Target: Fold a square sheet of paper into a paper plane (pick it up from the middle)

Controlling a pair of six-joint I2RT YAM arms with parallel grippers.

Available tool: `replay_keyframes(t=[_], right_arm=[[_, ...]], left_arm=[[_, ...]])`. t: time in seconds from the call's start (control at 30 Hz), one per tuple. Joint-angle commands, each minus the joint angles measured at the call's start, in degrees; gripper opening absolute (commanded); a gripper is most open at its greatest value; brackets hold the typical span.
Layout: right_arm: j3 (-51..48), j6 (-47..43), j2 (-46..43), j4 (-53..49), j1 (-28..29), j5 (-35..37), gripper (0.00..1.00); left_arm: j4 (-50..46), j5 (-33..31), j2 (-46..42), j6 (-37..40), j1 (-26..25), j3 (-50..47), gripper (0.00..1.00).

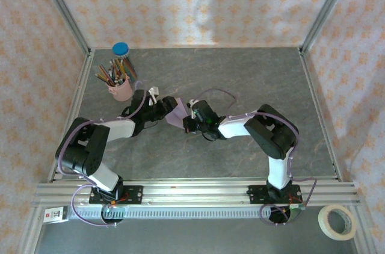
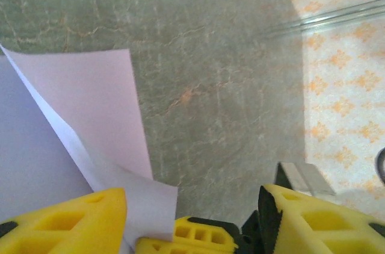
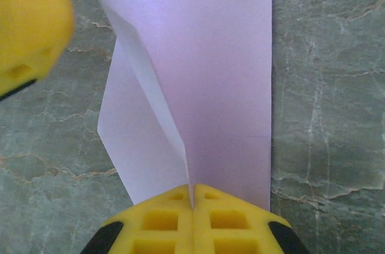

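1. Upper left of the top view: a pink plastic cup stuffed with coloured pencils (image 1: 120,88), well apart from the action.
2. The left claw (image 1: 163,109) sits just left of centre. Its yellow fingers are spread. In its wrist view (image 2: 192,206) a loose corner of the paper lies beside the finger (image 2: 72,218) at lower left. As far as I can tell it's not pinched.
3. The pale lilac sheet of paper (image 1: 176,114) sits between the two claws at mid-table. It's part-folded into a long strip, with one flap lifting along a diagonal crease (image 2: 90,97).
4. The right claw (image 1: 189,120) is pressed together and pinches the near end right on the crease (image 3: 192,197).
5. From that pinch the paper (image 3: 210,55) runs straight up the frame. So its long axis is in line with the right claw, and the far end points toward the left one.
6. My read: the left arm is nearer that free end, so it does the next grab while the right anchors.
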Motion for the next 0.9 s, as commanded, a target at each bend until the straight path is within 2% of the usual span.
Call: replay_keyframes(t=[0.0, 0.13, 0.3, 0.57, 0.87], right_arm=[[-2.16, 2.9, -1.41, 5.65, -1.58, -5.62, 0.03], [-3.67, 5.93, -1.36, 9.74, -3.25, -10.66, 0.02], [-3.7, 9.9, -0.12, 12.62, -4.55, -15.49, 0.0], [-3.43, 14.83, 2.4, 15.26, -5.61, -19.26, 0.0], [-3.64, 18.38, 4.78, 17.71, -6.82, -23.15, 0.0]], left_arm=[[-0.75, -1.55, -1.6, -0.23, 0.7, -1.63, 0.6], [1.58, 0.16, -1.66, -0.72, 0.7, -2.5, 0.57], [6.11, 4.2, 0.55, -2.14, 0.7, -2.98, 0.48], [11.52, 8.09, 5.13, -4.11, 0.73, -2.82, 0.27], [15.38, 10.62, 8.1, -4.94, 0.65, -2.7, 0.15]])
